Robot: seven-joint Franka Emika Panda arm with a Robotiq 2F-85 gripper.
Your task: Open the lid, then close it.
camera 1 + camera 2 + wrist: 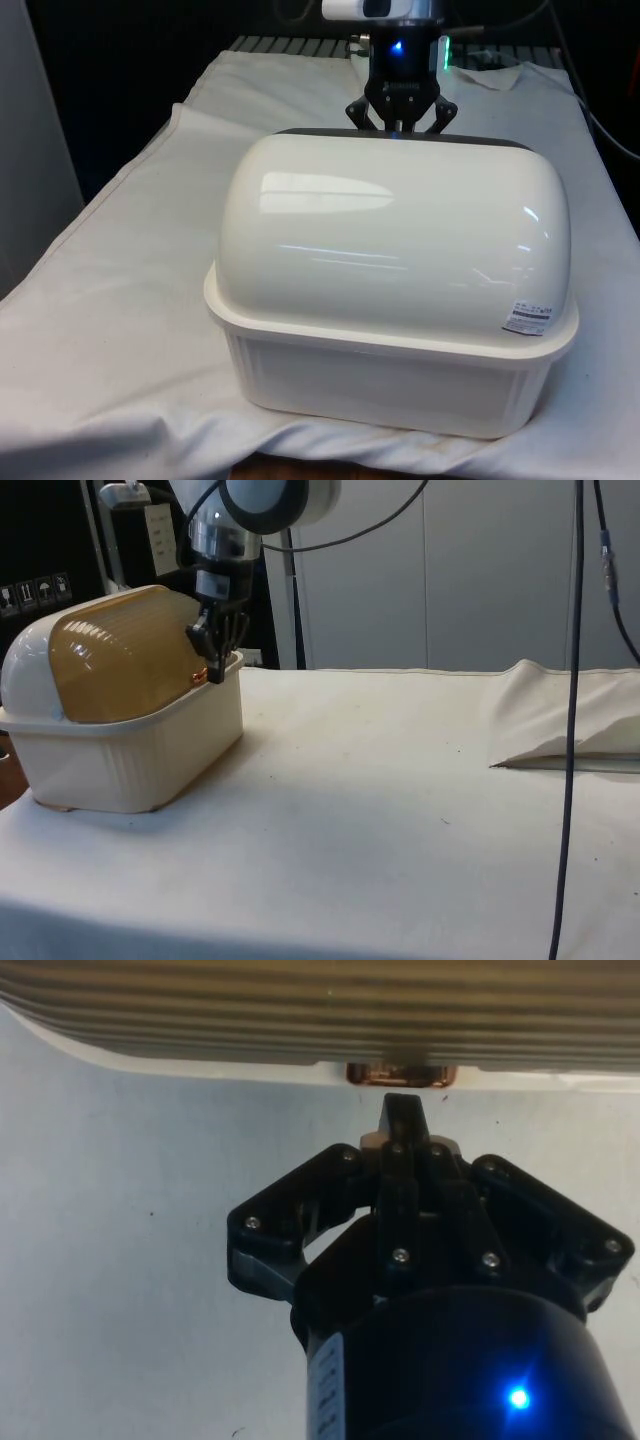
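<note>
A cream bread box (390, 370) stands on the white cloth with its rounded back (395, 225) towards the front view. The side view shows its ribbed tan roll-top lid (125, 655) lying down against the box's rim. A small copper handle (400, 1074) sits at the lid's lower edge. My black gripper (403, 1112) is shut, with nothing between its fingers, and its tip is right at the handle. It hangs at the box's lid side (213, 665) and pokes up behind the box (400, 125) in the front view.
The box sits near the table's front edge in the front view. In the side view a fold of cloth (565, 720) rises at the far right and a dark cable (575, 680) hangs in front. Open cloth (380, 780) stretches beside the box.
</note>
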